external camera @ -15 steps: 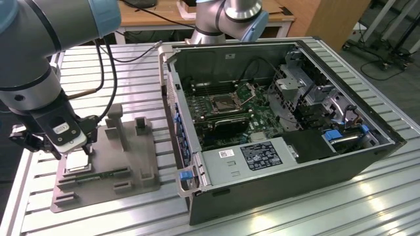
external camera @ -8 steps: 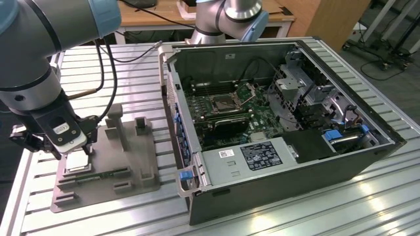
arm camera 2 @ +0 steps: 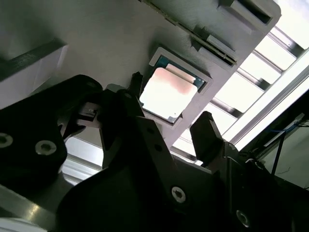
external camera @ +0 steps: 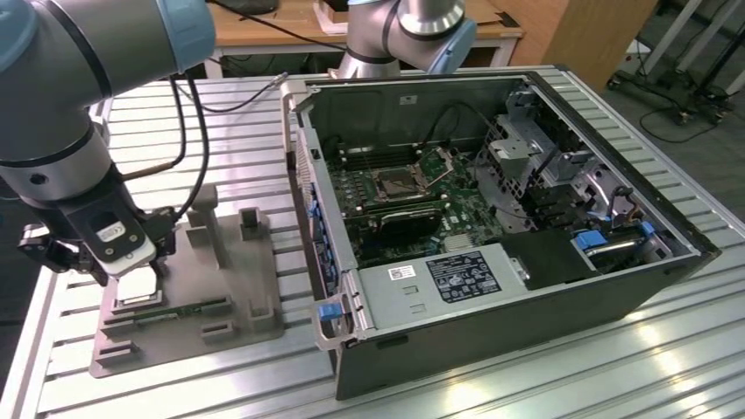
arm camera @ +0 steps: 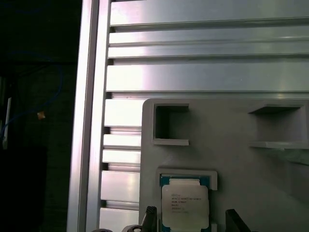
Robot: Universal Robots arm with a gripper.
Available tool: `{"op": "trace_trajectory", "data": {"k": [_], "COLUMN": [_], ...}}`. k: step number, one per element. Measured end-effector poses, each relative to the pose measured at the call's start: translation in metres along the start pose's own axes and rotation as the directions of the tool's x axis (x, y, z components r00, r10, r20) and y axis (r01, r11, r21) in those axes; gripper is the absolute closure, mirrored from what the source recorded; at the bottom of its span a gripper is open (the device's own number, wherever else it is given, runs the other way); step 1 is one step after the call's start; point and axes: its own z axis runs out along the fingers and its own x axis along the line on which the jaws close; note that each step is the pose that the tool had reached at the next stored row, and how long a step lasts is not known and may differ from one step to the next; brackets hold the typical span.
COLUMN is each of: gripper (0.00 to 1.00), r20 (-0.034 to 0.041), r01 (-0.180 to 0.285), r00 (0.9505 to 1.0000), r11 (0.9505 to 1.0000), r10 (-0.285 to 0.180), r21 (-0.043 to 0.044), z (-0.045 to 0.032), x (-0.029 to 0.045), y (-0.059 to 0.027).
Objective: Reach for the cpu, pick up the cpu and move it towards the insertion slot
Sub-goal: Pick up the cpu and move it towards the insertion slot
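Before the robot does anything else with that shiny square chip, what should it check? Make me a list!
1. The cpu lies flat in its pocket on the grey fixture: ok.
2. The tool is open and straddles the chip: ok.
3. The tool is centred over the chip, in both wrist views: ok.
4. The fingers grip the chip: not ok, they are apart from it.
5. The fingers are low enough to catch the chip's edges: cannot tell.
6. The computer case is open above the insertion slot: ok.
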Motion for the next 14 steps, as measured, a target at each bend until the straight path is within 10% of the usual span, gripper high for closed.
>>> {"op": "trace_trajectory", "data": {"k": [14], "gripper": [0.32], "r20": [0.0004], "r01": [0.0], "r00": [1.0], "r11": [0.9999], "r10": [0.0], "r21": [-0.0161], "z": [0.0242], "x": [0.002], "y": [-0.0002]}}
